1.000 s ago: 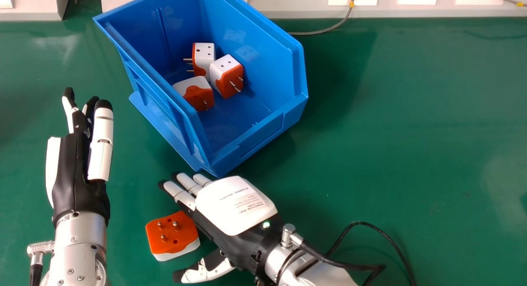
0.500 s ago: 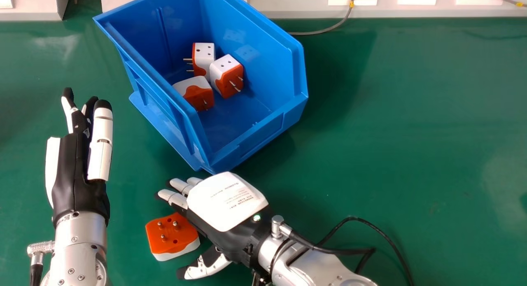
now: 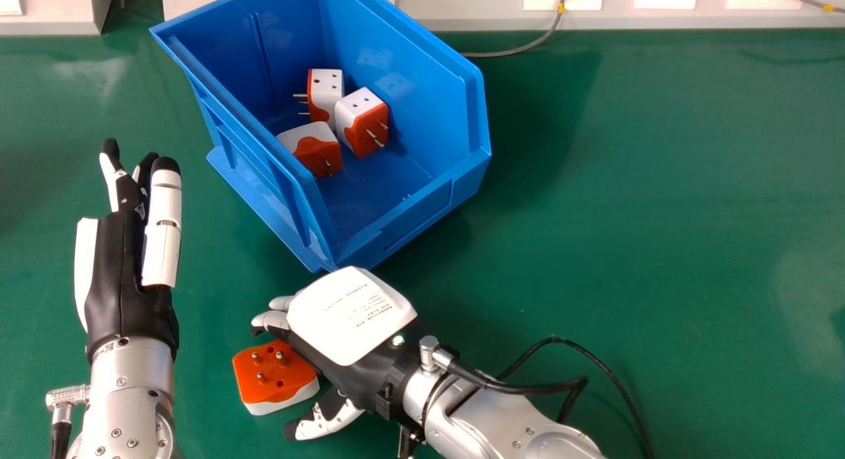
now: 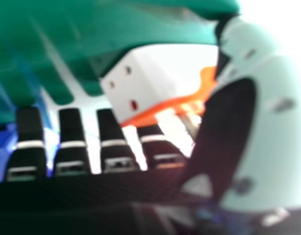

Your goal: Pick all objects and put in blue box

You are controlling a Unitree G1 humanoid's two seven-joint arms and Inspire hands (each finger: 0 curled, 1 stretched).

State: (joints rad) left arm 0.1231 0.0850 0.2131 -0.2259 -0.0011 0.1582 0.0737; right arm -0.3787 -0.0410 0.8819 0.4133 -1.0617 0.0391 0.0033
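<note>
Your right hand is low over the tabletop, palm turned toward the left, its fingers bent gently inward and its thumb set apart from them, clamped on nothing. Between them you have the loose orange and white plug adapter, resting on the tabletop with its orange face and metal pins up, just to the near left of your palm. The right hand view shows you that adapter in the space between the thumb and the fingers. Your left hand is at the left, with its fingers stretched out toward the far side and nothing held. Beyond your right hand, the blue box sits at an angle on the tabletop. In it you have three more adapters close together: the farthest one has its pins pointing left, another is just to its near right, and the third is nearest you. A black cable loops from your right wrist over the near part of the tabletop.
</note>
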